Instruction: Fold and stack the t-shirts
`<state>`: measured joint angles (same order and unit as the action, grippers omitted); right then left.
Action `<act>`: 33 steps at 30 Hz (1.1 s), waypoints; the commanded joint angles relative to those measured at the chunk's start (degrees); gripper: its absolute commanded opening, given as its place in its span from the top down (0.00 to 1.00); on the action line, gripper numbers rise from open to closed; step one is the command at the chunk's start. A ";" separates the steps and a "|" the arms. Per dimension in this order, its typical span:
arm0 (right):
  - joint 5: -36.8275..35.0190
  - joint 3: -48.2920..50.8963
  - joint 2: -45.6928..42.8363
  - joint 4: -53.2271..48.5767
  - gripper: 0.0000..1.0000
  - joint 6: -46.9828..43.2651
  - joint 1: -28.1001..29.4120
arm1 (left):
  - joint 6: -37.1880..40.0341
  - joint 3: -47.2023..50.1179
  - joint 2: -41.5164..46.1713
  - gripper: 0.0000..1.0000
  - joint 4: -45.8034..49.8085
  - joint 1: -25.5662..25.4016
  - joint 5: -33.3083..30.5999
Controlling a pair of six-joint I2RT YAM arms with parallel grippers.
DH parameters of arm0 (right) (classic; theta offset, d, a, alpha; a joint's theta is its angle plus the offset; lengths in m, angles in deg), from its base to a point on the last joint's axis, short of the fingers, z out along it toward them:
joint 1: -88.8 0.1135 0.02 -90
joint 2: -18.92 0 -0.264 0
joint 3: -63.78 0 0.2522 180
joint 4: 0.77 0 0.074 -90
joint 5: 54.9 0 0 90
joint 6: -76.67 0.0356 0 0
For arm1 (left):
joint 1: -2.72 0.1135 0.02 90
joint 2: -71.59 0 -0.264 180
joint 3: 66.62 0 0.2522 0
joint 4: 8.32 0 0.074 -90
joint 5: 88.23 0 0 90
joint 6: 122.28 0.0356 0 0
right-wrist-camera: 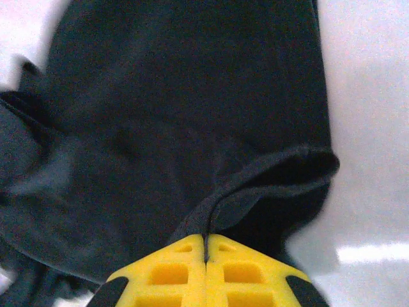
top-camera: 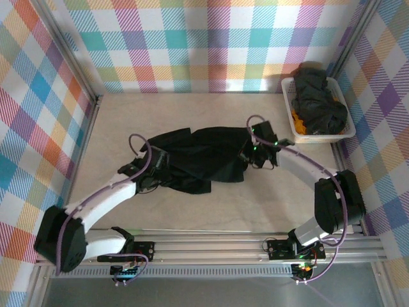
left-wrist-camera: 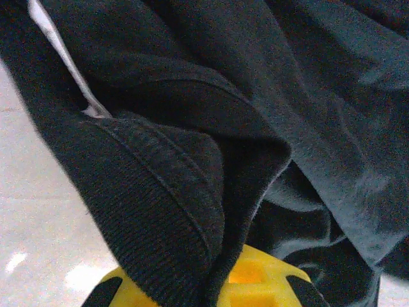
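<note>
Clamped shut on the black t-shirt (top-camera: 204, 157) at its ribbed edge with left gripper (left-wrist-camera: 223, 280), pinched tight on a fold opposite with right gripper (right-wrist-camera: 206, 248), crumpled across the table (top-camera: 192, 214).

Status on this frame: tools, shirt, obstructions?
Left tool shut on t-shirt, left edge. Right tool shut on its right edge. T-shirt bunched, unfolded. Nothing in the way; white basket far right.
</note>
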<state>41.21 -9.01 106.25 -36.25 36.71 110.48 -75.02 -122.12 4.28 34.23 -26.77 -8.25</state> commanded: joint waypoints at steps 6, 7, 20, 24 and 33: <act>4.09 -15.66 7.32 -6.67 1.00 -6.97 -8.98 | -4.74 6.72 15.39 1.00 14.85 2.34 -0.28; 3.90 -17.12 8.33 -7.30 1.00 -7.34 -9.46 | -5.93 6.69 14.95 1.00 17.85 2.58 -1.17; 3.98 -25.32 15.43 -10.63 1.00 -10.89 -14.66 | -2.96 -3.35 12.05 0.17 18.73 6.08 8.32; 4.68 -27.88 15.79 -11.52 1.00 -11.76 -15.47 | 2.43 -9.40 3.78 0.21 20.40 17.50 10.00; 5.93 -32.73 15.12 -14.30 1.00 -14.41 -16.00 | 10.01 -19.78 -19.88 0.21 5.61 28.35 18.32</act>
<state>46.13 -39.74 122.19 -48.27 24.54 95.13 -69.22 -136.96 -12.70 45.29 1.29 5.87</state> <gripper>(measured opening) 0.046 0.785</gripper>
